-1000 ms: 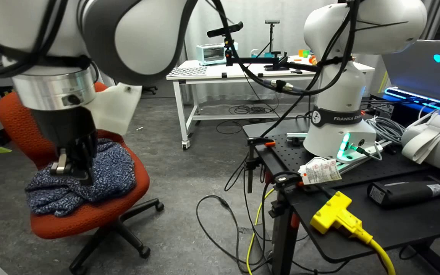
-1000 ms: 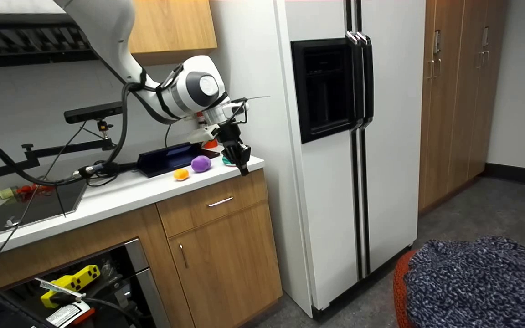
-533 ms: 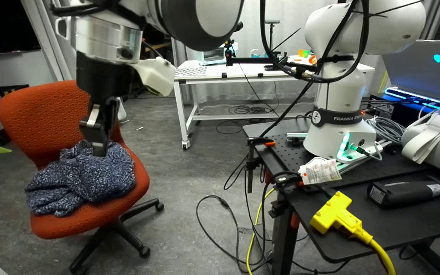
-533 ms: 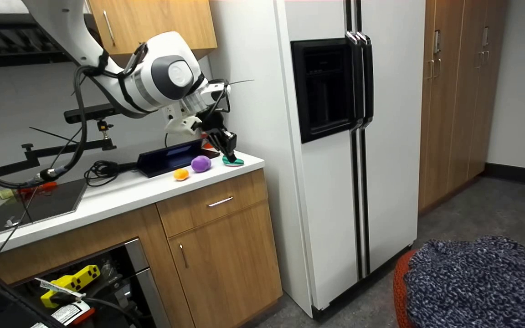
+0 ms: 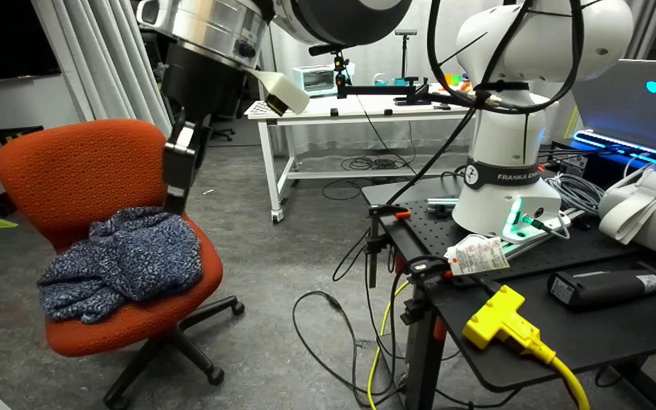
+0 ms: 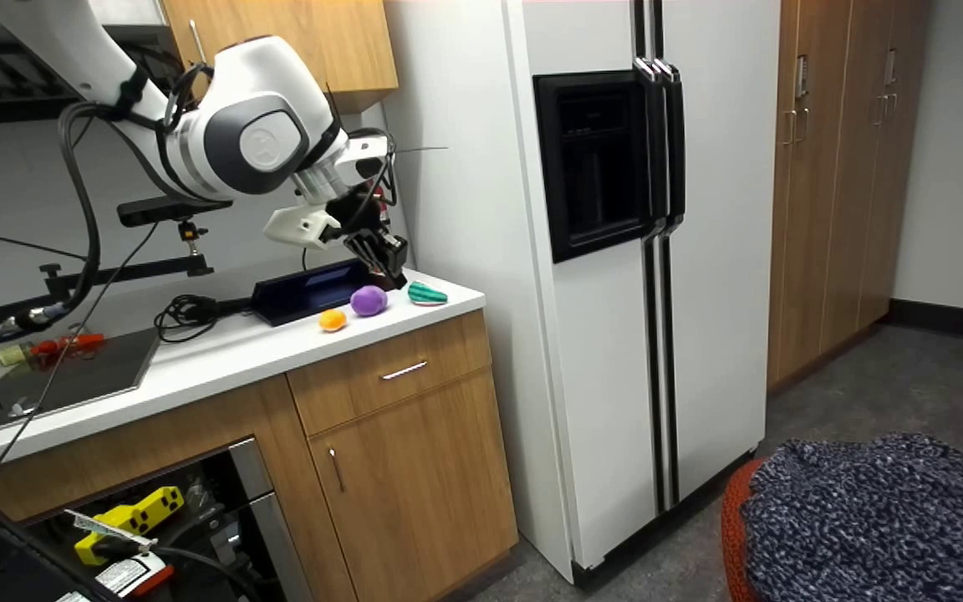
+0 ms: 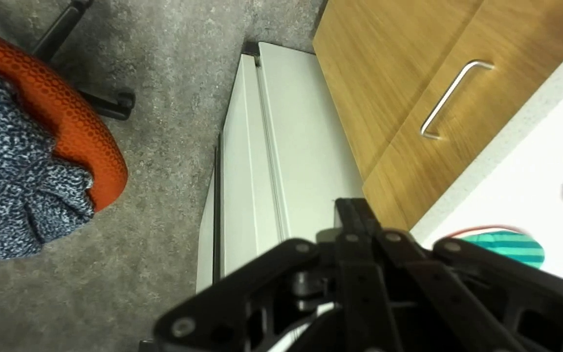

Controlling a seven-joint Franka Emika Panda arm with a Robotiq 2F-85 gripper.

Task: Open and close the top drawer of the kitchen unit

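The top drawer (image 6: pixel 348 386) of the kitchen unit has a wood front and is shut flush under the white counter, so its inside is hidden. Its silver bar handle (image 6: pixel 404 370) is bare. In the wrist view the drawer front (image 7: pixel 487 115) and handle (image 7: pixel 450 100) show at upper right. My gripper (image 6: pixel 401 281) is over the counter's far right part, above and behind the drawer, apart from the handle. In the wrist view its fingertips (image 7: pixel 355 203) are together with nothing between them. The gripper also shows in an exterior view (image 5: pixel 176 200), in front of the orange chair.
On the white counter (image 6: pixel 222 368) are a purple ball (image 6: pixel 369 301), an orange ball (image 6: pixel 332 320), a teal striped toy (image 6: pixel 427 293) and a dark blue box (image 6: pixel 314 293). A white fridge (image 6: pixel 598 376) stands right beside the unit. An orange chair (image 5: pixel 83 165) holds a blue knit cloth.
The arm has drawn back from the counter's front edge, leftward and up in an exterior view, uncovering the striped toy. The drawer has stayed shut and the gripper has stayed shut.
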